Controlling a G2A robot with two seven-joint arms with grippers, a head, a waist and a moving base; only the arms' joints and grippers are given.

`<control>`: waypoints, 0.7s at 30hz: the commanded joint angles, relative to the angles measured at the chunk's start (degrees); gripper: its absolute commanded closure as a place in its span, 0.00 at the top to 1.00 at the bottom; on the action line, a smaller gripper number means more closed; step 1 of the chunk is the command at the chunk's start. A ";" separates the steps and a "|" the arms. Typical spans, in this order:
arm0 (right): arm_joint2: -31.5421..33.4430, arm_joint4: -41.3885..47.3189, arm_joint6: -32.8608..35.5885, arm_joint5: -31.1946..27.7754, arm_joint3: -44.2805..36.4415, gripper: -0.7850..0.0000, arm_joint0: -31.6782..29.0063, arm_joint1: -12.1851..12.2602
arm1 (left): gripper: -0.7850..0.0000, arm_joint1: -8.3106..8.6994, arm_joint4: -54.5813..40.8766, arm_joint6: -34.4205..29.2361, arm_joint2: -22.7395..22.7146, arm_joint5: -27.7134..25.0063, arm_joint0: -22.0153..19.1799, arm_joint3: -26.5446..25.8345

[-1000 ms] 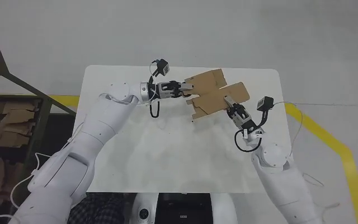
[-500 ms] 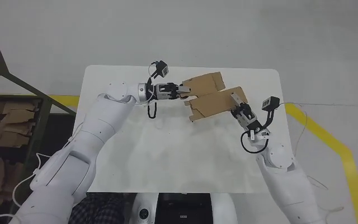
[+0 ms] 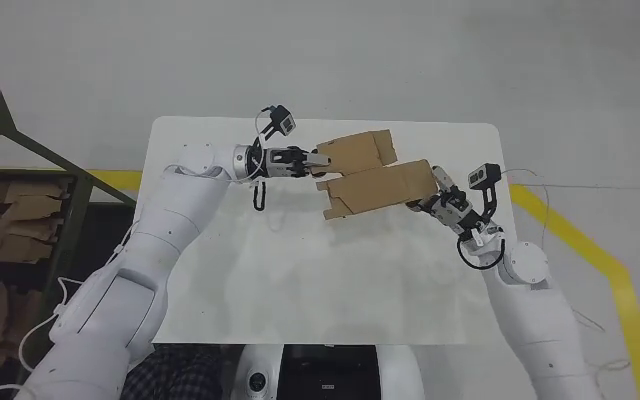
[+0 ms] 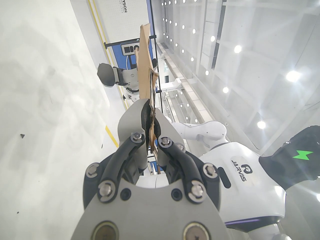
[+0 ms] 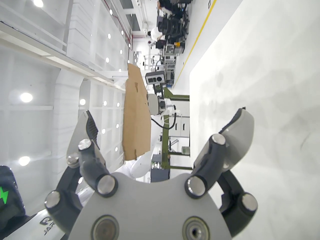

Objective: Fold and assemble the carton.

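The brown carton (image 3: 378, 186), a partly folded flat blank, hangs above the far half of the white table (image 3: 250, 270). My left gripper (image 3: 318, 160) is shut on its left edge; in the left wrist view the cardboard (image 4: 144, 68) is pinched edge-on between the pads of that gripper (image 4: 150, 126). My right gripper (image 3: 437, 193) sits at the carton's right end, open. In the right wrist view its fingers spread wide around that gripper's middle (image 5: 165, 118), and the carton (image 5: 136, 116) stands ahead of them, off to one side and untouched.
A rack holding flat cardboard (image 3: 30, 220) stands off the table's left side. A yellow floor line (image 3: 570, 235) runs past the right edge. The near half of the table is bare.
The right arm has swung outward to the right, its gripper sliding to the carton's right end. The carton has shifted slightly left and turned more level. The left gripper drew back a little with it.
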 commanded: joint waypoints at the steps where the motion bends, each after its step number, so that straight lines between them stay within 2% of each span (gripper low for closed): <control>1: 0.08 1.16 3.93 -0.75 1.56 0.95 1.11 0.07 | 0.00 0.19 0.41 -0.26 -0.28 0.27 0.20 -0.43; 2: 0.29 1.11 5.06 -1.30 2.27 0.82 1.62 0.14 | 0.00 0.27 0.69 -0.33 -0.38 0.34 0.30 -0.57; 4: 0.49 1.89 7.54 -2.11 3.21 0.63 2.35 0.23 | 0.00 0.38 1.19 -0.40 -0.47 0.41 0.51 -0.73; 5: 0.62 1.86 8.43 -2.42 3.57 0.50 2.64 0.29 | 0.00 0.42 1.51 -0.40 -0.47 0.41 0.56 -0.79; 8: 0.86 1.64 10.36 -2.51 4.35 0.36 3.24 0.46 | 0.00 0.44 1.81 -0.39 -0.47 0.40 0.70 -0.93; 15: 0.27 0.30 11.41 -1.61 4.78 0.24 3.80 0.61 | 0.00 0.38 1.79 -0.41 -0.47 0.43 0.80 -0.98; 17: -0.03 0.16 11.39 -1.58 4.83 0.16 3.90 0.59 | 0.00 0.36 1.80 -0.42 -0.48 0.43 0.78 -0.97; 21: -0.62 -0.85 11.39 -1.68 4.69 0.13 4.05 0.61 | 0.00 0.34 1.96 -0.32 -0.52 0.33 0.72 -0.85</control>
